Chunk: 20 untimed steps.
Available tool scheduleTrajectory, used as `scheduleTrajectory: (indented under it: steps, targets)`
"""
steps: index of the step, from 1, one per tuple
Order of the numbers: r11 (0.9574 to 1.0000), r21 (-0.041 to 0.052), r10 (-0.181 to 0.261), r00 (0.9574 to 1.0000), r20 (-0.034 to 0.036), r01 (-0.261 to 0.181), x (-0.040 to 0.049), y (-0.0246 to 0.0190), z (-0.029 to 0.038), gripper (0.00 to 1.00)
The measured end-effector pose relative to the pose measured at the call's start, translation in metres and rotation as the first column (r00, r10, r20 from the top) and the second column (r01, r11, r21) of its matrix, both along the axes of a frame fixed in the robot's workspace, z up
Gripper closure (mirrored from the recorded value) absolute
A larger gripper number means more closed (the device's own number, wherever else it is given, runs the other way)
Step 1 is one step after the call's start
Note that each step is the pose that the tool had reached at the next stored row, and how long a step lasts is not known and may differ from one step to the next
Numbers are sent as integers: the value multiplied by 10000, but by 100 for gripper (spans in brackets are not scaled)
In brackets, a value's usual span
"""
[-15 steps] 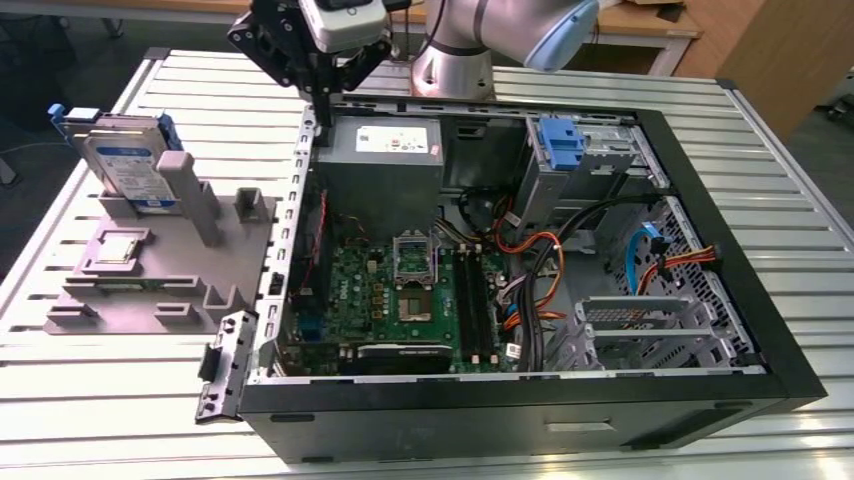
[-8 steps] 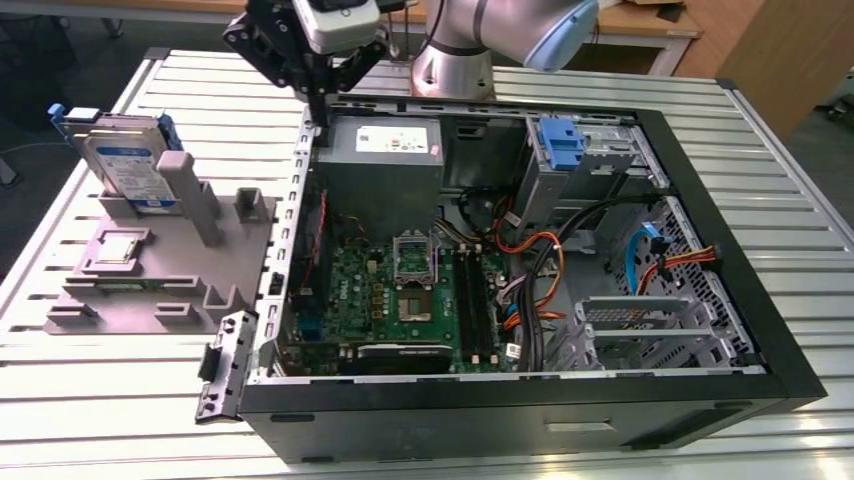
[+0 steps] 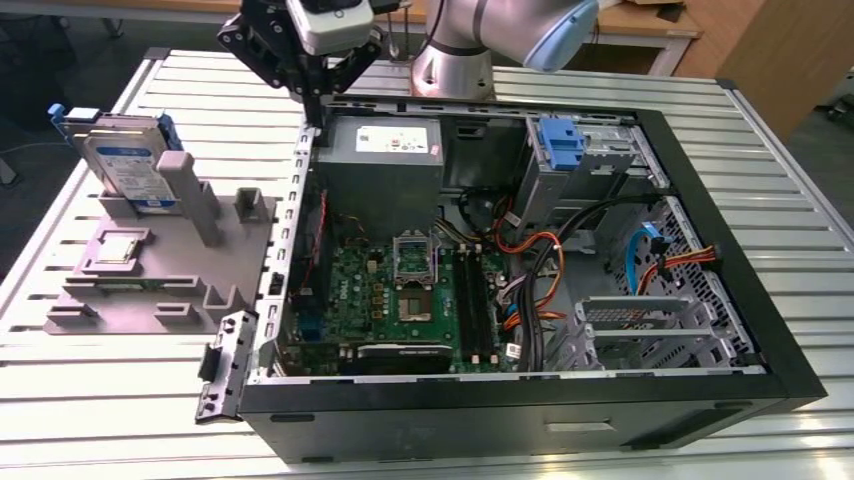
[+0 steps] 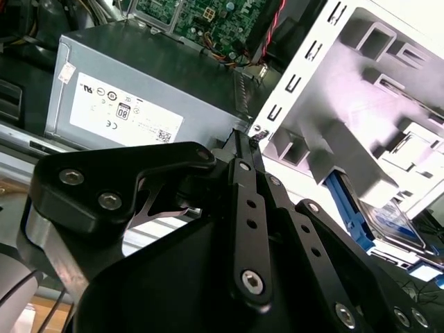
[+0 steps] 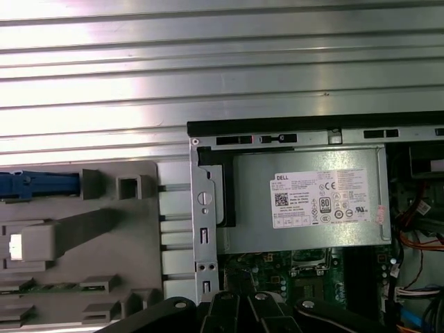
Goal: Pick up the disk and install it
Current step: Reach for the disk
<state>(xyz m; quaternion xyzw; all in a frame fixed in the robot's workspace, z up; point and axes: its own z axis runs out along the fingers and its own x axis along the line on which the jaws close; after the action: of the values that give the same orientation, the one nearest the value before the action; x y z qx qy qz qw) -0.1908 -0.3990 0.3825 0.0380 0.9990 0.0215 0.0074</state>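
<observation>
The disk (image 3: 130,165) stands upright on edge in a slot of the grey fixture (image 3: 147,275) at the exterior view's left, silver with a white-and-blue label and a blue bracket. Its blue bracket also appears in the first wrist view (image 5: 38,186) and in the second wrist view (image 4: 385,216). My gripper (image 3: 318,112) hangs over the back left corner of the open computer case (image 3: 694,395), to the right of the disk and apart from it. Its fingers (image 4: 244,173) are pressed together, shut on nothing, and their tips (image 5: 239,300) point down at the case's edge.
The case lies open on a slatted metal table (image 3: 441,450). Inside it are a grey power-supply box (image 3: 380,160), a motherboard (image 3: 400,300), orange and black cables (image 3: 541,270), a blue latch (image 3: 561,145) on the metal bay and a metal drive cage (image 3: 641,325).
</observation>
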Motion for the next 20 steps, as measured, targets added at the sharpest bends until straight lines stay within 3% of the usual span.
scheduleTrajectory:
  steps: [20]
  targets:
    - [10000, 0, -1, 10000, -17, 1, -61, 0, -12, 90]
